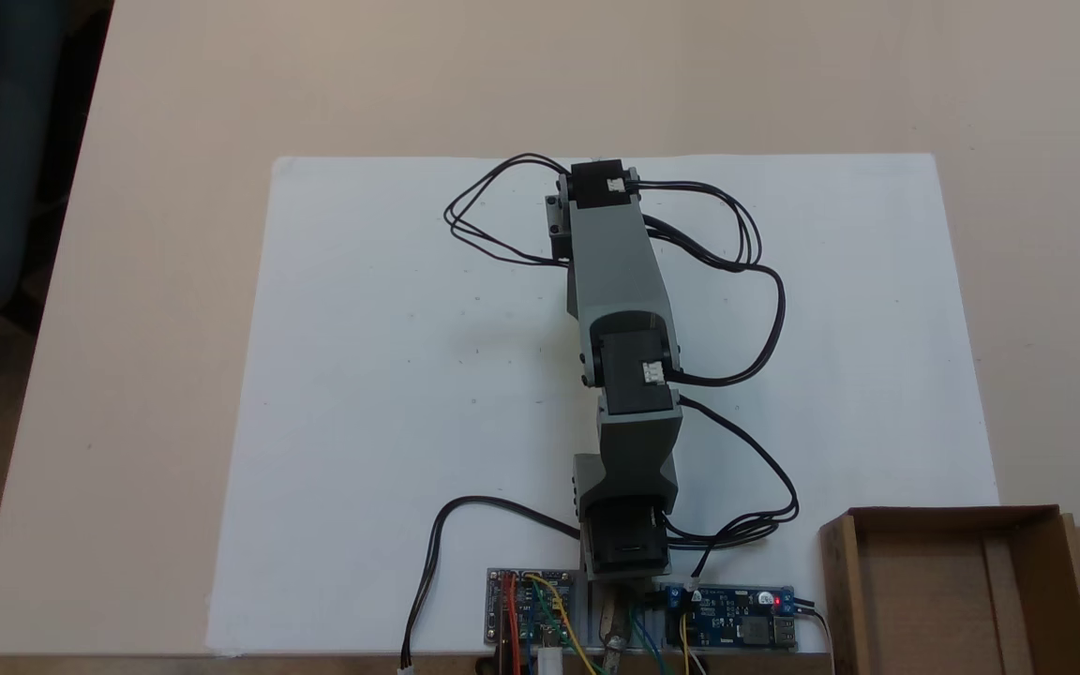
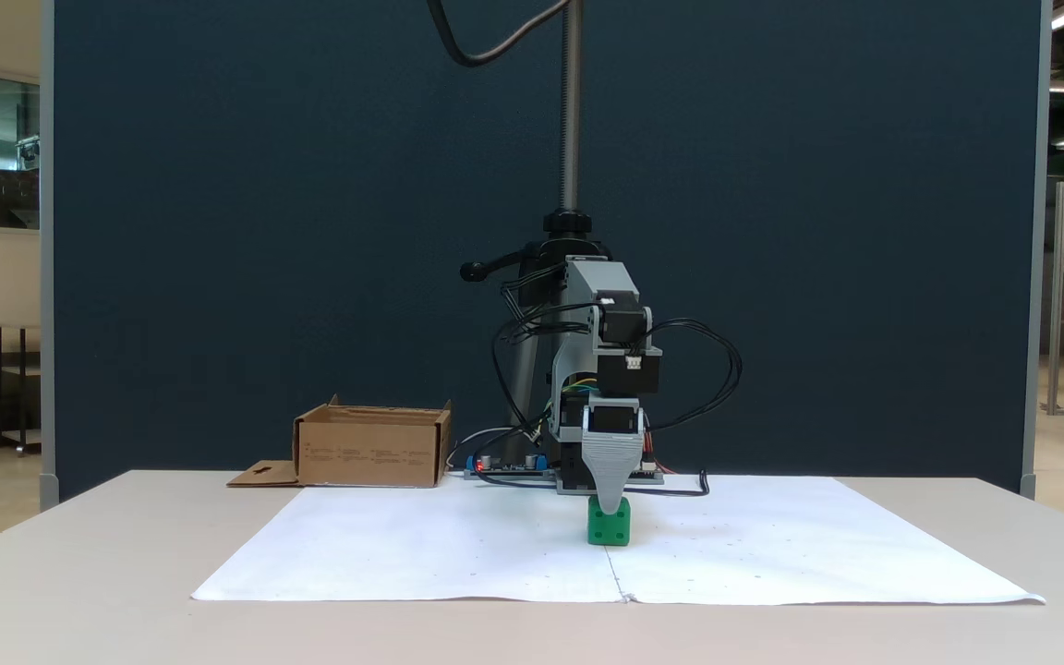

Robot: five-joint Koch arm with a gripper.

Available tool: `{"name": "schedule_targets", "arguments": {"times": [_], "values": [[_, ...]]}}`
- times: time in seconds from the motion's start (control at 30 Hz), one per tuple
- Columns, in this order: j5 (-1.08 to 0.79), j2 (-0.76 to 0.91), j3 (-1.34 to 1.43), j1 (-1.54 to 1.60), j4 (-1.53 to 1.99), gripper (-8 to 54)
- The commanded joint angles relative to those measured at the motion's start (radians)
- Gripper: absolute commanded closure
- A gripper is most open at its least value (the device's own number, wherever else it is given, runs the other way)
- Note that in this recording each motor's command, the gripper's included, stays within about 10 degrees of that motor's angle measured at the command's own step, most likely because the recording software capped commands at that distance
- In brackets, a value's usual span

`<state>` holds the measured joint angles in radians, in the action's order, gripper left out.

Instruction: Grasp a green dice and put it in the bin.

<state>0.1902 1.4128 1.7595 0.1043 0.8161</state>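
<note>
Gripper (image 2: 610, 506): lowered over the green dice (image 2: 610, 525), one grey jaw in front of the other; whether it is clenched or released cannot be told.
Green dice: on the white paper sheet (image 2: 421, 545), directly under the gripper tip, touching it or nearly so.
Bin (image 2: 373, 447): on the tabletop (image 2: 79, 573) beside the arm's base, well apart from the dice.
Risk: an off-centre grip could pinch a rounded edge, so the dice may squirt out or roll away.
</note>
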Motion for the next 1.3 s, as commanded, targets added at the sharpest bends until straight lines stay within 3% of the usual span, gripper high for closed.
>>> {"name": "schedule_targets", "arguments": {"times": [0.0, 0.57, 1.1, 1.27], "values": [[0.069, 0.005, -0.041, 0.003, -0.035, 2.4], [0.069, -0.08, -0.041, -0.02, -0.098, 2.6], [0.069, -0.084, -0.041, -0.021, -0.095, 7.5], [0.069, -0.086, -0.041, -0.02, -0.095, 11.6]]}}
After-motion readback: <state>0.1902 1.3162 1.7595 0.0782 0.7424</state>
